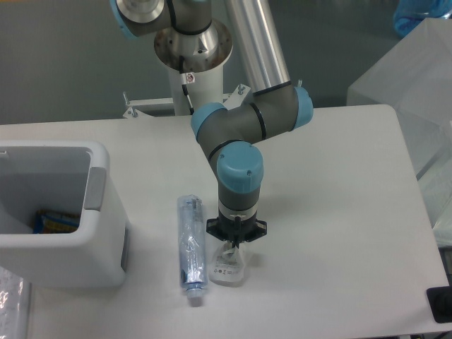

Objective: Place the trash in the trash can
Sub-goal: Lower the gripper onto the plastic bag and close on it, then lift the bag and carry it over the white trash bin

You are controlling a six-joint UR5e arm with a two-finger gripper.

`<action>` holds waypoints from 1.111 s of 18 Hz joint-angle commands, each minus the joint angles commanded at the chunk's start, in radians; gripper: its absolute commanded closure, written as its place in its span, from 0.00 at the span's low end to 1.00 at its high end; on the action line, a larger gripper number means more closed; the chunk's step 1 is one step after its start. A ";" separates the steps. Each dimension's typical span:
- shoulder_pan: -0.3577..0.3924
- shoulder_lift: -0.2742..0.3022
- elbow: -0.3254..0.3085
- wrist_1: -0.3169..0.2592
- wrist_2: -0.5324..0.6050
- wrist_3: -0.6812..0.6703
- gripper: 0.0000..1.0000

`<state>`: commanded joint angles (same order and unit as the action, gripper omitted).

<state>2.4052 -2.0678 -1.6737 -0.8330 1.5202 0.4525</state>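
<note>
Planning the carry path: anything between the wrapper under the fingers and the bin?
Yes: the bottle lies on the table between the wrapper and the trash can, lengthwise across a straight slide. Lifted over, nothing else visible blocks it.

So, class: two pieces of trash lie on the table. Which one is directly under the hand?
The small clear wrapper with the white label: the hand is right on its upper end. The long bottle lies alongside, to the wrapper's left in the picture.

Hidden and cut-off parts

The claw (235,246) fingertips are sunk into the small clear plastic wrapper (227,266), grip unclear. The large white rectangular plastic bin (99,233) runs off the frame's left edge; its blue-yellow contents are blurred.
</note>
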 joint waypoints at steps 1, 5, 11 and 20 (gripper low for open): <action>0.005 0.000 0.017 0.000 0.000 0.000 0.97; 0.028 0.006 0.052 0.000 -0.005 -0.001 0.97; 0.025 0.008 0.161 0.000 -0.103 -0.061 0.97; 0.031 0.054 0.327 0.000 -0.262 -0.225 0.97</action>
<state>2.4360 -2.0142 -1.3470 -0.8329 1.2581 0.2273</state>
